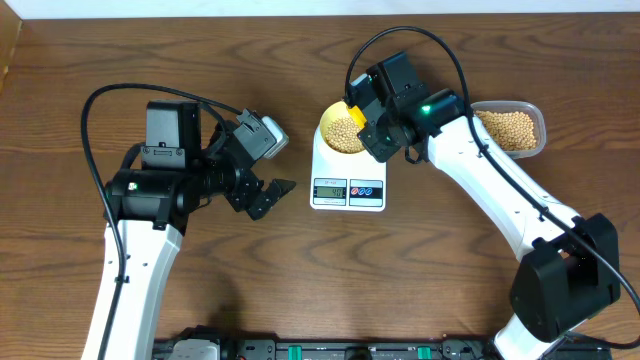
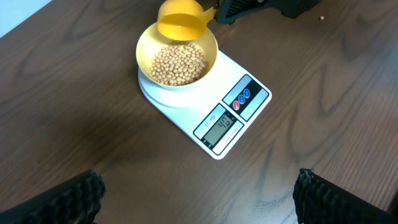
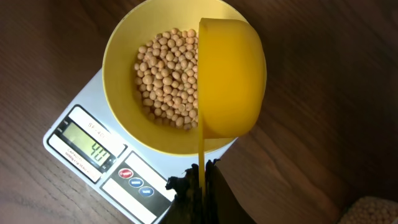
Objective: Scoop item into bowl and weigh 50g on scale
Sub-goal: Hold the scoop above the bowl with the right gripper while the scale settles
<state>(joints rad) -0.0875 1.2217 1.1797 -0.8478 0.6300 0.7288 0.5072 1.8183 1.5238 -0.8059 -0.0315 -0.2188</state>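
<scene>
The pale-yellow bowl [image 3: 124,62] sits on the white scale [image 3: 93,106] and holds a heap of tan beans [image 3: 165,78]. My right gripper [image 3: 202,177] is shut on the thin handle of a bright yellow scoop [image 3: 230,81], which is turned on its side over the bowl's right half. In the overhead view the bowl [image 1: 336,133], the scale [image 1: 348,183] and the right gripper [image 1: 372,122] stand at the centre. My left gripper [image 1: 262,176] hangs open left of the scale, nothing between its fingers [image 2: 68,199]. The left wrist view shows the bowl [image 2: 177,59] and scale [image 2: 214,115] ahead.
A clear plastic tub [image 1: 512,130] full of beans stands right of the scale, behind my right arm. A single stray bean [image 2: 322,17] lies on the wooden table beyond the scale.
</scene>
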